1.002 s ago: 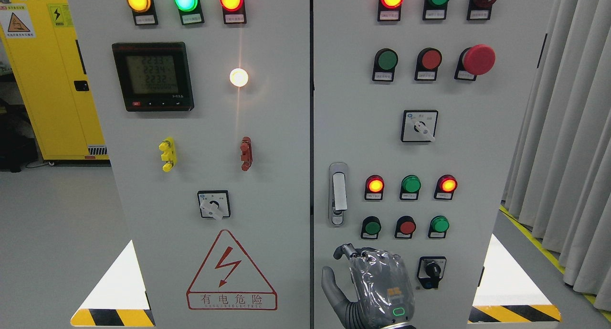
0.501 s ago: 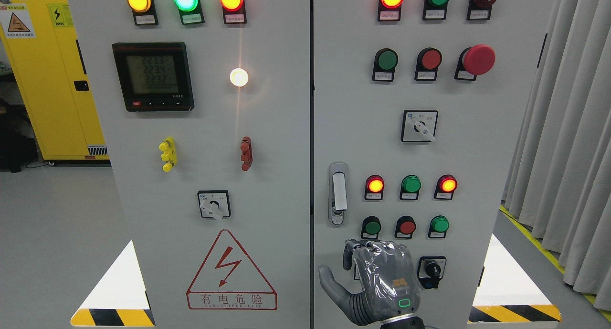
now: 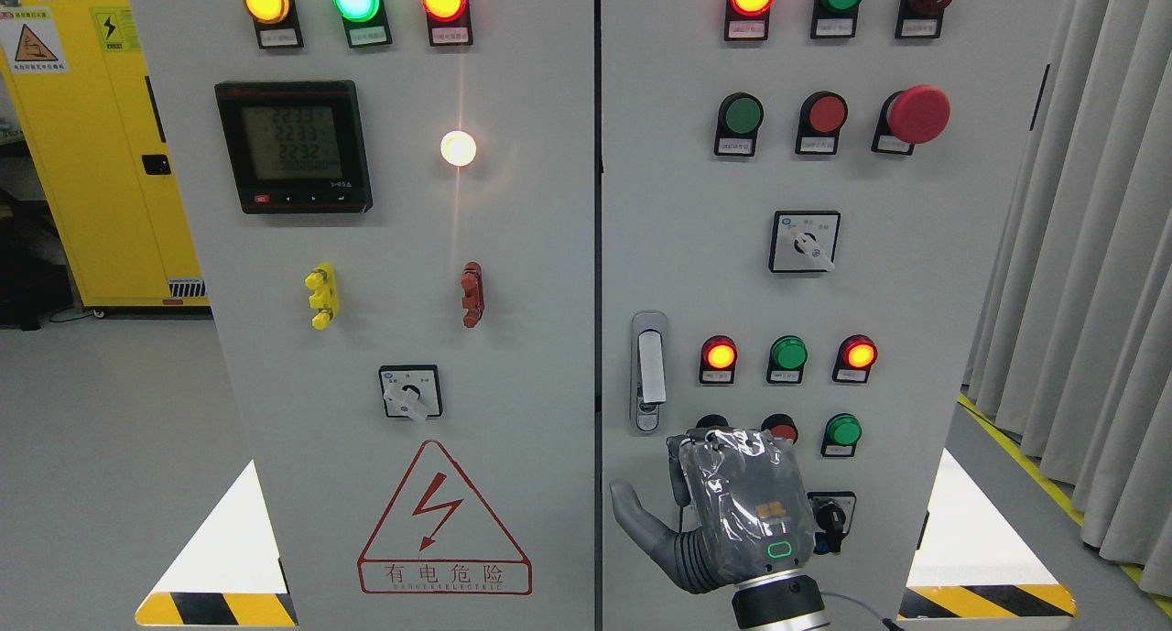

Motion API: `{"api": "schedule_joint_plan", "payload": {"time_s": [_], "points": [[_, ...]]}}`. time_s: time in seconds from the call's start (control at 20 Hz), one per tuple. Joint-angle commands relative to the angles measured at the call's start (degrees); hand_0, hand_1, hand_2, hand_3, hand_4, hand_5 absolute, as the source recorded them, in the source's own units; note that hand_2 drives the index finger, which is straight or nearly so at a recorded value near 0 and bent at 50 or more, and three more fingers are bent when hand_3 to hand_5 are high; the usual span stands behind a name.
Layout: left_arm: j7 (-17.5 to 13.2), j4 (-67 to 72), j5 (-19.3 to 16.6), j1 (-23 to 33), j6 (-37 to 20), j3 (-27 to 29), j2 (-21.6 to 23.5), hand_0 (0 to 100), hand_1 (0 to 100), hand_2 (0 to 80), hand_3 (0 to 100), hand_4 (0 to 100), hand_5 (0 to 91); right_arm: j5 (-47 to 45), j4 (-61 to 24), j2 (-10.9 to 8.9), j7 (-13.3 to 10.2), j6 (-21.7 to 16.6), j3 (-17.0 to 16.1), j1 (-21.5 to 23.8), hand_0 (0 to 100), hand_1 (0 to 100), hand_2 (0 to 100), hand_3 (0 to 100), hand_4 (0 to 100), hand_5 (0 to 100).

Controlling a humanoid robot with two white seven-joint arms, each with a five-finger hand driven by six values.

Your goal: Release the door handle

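Observation:
The silver door handle [image 3: 649,371] stands upright in its recess at the left edge of the right cabinet door [image 3: 916,274]. My right hand [image 3: 710,512], wrapped in clear plastic, rises from the bottom edge just below and to the right of the handle, not touching it. I see its back; the fingers [image 3: 679,480] are curled downward at the knuckles and the thumb [image 3: 632,516] sticks out to the left. Nothing is held in it. It covers part of the lower row of push buttons. The left arm does not show.
Both grey cabinet doors carry indicator lamps, push buttons, rotary switches [image 3: 805,242], a red mushroom stop button [image 3: 918,114] and a meter display [image 3: 293,146]. A yellow cabinet [image 3: 82,155] stands at the far left, grey curtains [image 3: 1090,246] at the right.
My right hand has moved up and slightly right along the right door, closer to the handle's lower end, now overlapping the green and red buttons below it.

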Motion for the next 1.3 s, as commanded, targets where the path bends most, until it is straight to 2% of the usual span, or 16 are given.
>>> {"api": "schedule_joint_plan", "payload": {"time_s": [0.0, 0.2, 0.75, 1.25], "points": [[0.0, 0.0, 0.0, 0.0, 0.0, 0.0, 0.0, 12, 56, 0.0, 0, 0, 0.0, 0.6, -0.9, 0.44, 0.9, 0.9, 0.0, -1.0, 27, 27, 93, 100, 100, 99], [0.0, 0.0, 0.0, 0.0, 0.0, 0.0, 0.0, 12, 56, 0.0, 0, 0, 0.0, 0.5, 0.2, 0.44, 2.1, 2.9, 0.0, -3.0, 28, 27, 94, 100, 100, 99], [0.0, 0.0, 0.0, 0.0, 0.0, -0.1, 0.0, 12, 56, 0.0, 0, 0, 0.0, 0.5, 1.3, 0.44, 2.8, 3.1, 0.3, -5.6, 30, 26, 94, 100, 100, 99], [0.0, 0.0, 0.0, 0.0, 0.0, 0.0, 0.0, 12, 56, 0.0, 0, 0, 0.0, 0.5, 2.1, 0.53, 2.9, 3.2, 0.3, -7.0, 32, 34, 94, 100, 100, 99]]}}
